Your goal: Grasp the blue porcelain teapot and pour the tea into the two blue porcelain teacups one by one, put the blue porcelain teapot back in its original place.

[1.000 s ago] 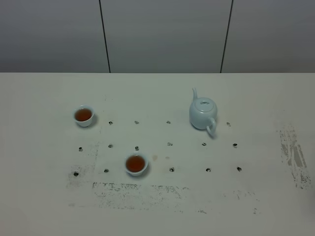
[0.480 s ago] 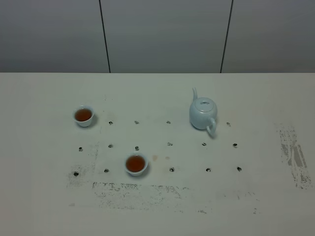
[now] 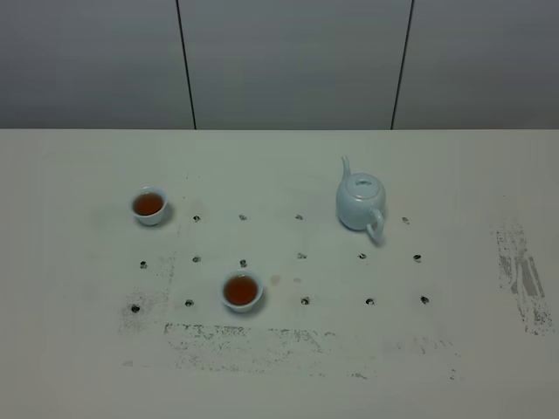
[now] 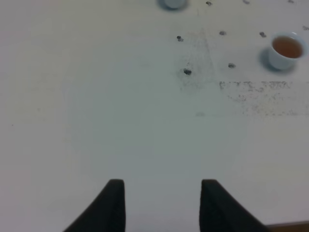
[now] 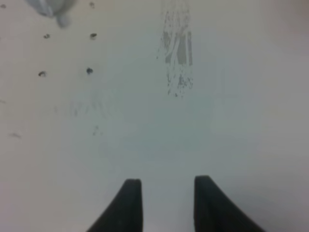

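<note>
The pale blue teapot (image 3: 360, 202) stands upright on the white table at right of centre, lid on, spout to the back, handle to the front. One teacup (image 3: 149, 206) with brown tea stands at the left. The other teacup (image 3: 242, 291), also with tea, stands nearer the front. Neither gripper shows in the exterior high view. My left gripper (image 4: 163, 205) is open and empty over bare table; the front teacup (image 4: 287, 49) and the edge of the other teacup (image 4: 173, 3) show far off. My right gripper (image 5: 166, 203) is open and empty; the teapot's handle (image 5: 52, 9) shows far off.
Small dark dots in rows mark the table (image 3: 300, 256). A scuffed grey patch (image 3: 522, 275) lies at the right, also in the right wrist view (image 5: 176, 53). A speckled strip (image 3: 253, 342) runs along the front. A grey panelled wall (image 3: 288, 61) stands behind.
</note>
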